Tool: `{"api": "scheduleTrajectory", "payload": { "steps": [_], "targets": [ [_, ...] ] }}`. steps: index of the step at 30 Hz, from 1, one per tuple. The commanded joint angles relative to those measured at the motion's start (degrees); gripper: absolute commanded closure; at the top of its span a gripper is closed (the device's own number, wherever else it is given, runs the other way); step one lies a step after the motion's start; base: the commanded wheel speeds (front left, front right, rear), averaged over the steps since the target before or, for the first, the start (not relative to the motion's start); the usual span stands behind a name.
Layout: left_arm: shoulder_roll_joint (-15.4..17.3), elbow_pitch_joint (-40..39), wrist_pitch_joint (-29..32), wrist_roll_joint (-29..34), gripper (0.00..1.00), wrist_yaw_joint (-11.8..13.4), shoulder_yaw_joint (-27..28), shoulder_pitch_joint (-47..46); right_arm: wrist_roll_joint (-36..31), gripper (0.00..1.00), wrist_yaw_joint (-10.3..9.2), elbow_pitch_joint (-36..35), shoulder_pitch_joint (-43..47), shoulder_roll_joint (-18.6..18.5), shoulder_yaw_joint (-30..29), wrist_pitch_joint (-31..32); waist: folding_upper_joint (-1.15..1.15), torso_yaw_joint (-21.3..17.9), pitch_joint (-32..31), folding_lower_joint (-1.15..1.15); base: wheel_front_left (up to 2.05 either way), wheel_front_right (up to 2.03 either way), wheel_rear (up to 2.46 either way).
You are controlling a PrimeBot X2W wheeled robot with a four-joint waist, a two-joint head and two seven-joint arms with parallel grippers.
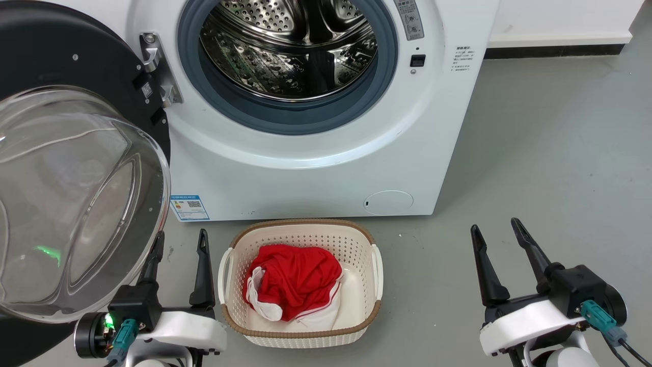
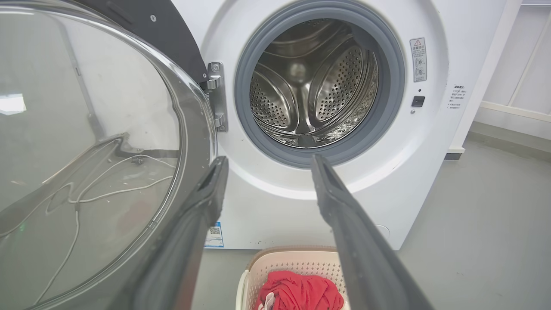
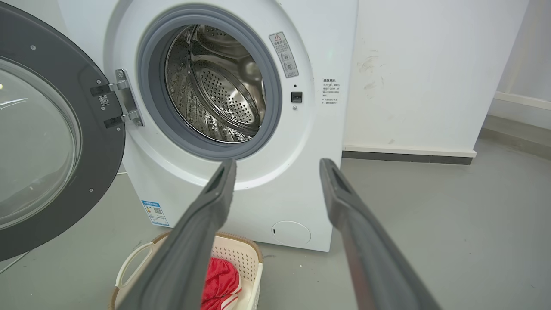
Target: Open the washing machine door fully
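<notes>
Glossy black plastic and clear domed glass made up the washing machine door (image 1: 76, 193), which stood swung out on its hinge (image 1: 153, 66) at the left of the washing machine (image 1: 305, 168). The head view's left edge cut the door off, and its bowl left the cabinet's lower left corner in view. The left gripper (image 1: 181, 234) sat low beside it with its fingers spread apart. The outer finger's tip lay against the bowl's outline, so we could not tell whether it touched the glass or stood apart from it. Rightward, the steel drum (image 1: 285, 51) gaped uncovered, its top cropped, with a dark patch inside that we could not make out. Below it a cream basket (image 1: 300, 227) stood just in front of the machine, holding a red cloth (image 1: 295, 278) with white trim whose kind we could not tell. Past the basket we found bare grey floor (image 1: 550, 178) running to the wall, and over it the right gripper (image 1: 495, 225), likewise spread wide, well apart from machine and basket.
</notes>
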Motion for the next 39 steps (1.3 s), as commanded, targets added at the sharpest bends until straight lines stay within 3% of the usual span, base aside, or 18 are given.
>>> {"api": "scheduleTrajectory", "payload": {
  "steps": [1, 15, 16, 19, 39],
  "targets": [
    [0.0, -0.2, -0.1, 0.3, 0.00, 0.1, 0.2, 0.3, 0.1, 0.00, -0.04, -0.1, 0.7, 0.1, 0.1, 0.2, 0.00, 0.0, 0.0, 0.00, 0.00, 0.00, 0.00],
    [-0.4, -0.4, -0.1, 0.6, 0.00, -0.3, 0.5, 0.3, 0.4, 0.00, -0.04, 0.3, 0.0, 0.1, 0.1, 0.2, 0.00, 0.0, 0.2, 0.00, 0.00, 0.00, 0.00],
    [-0.3, -0.1, 0.0, 0.4, 1.00, -0.1, 0.4, 0.0, 0.2, 1.00, 0.00, 0.3, 0.2, 0.0, 0.1, 0.0, 0.00, 0.0, 0.2, 0.00, 0.00, 0.00, 0.00],
    [-0.4, 1.3, 0.6, -0.7, 1.00, -0.2, 0.8, 0.0, 1.2, 1.00, 0.00, 0.9, 0.9, 0.0, 0.3, -0.1, 0.00, 0.0, 0.2, 0.00, 0.00, 0.00, 0.00],
    [-0.8, 2.4, 6.0, -22.6, 1.00, -2.4, 2.4, -0.9, 25.3, 1.00, -0.01, 2.7, -0.4, -1.4, -1.1, 3.5, 0.00, 0.3, -0.1, 0.00, 0.00, 0.00, 0.00]
  ]
}}
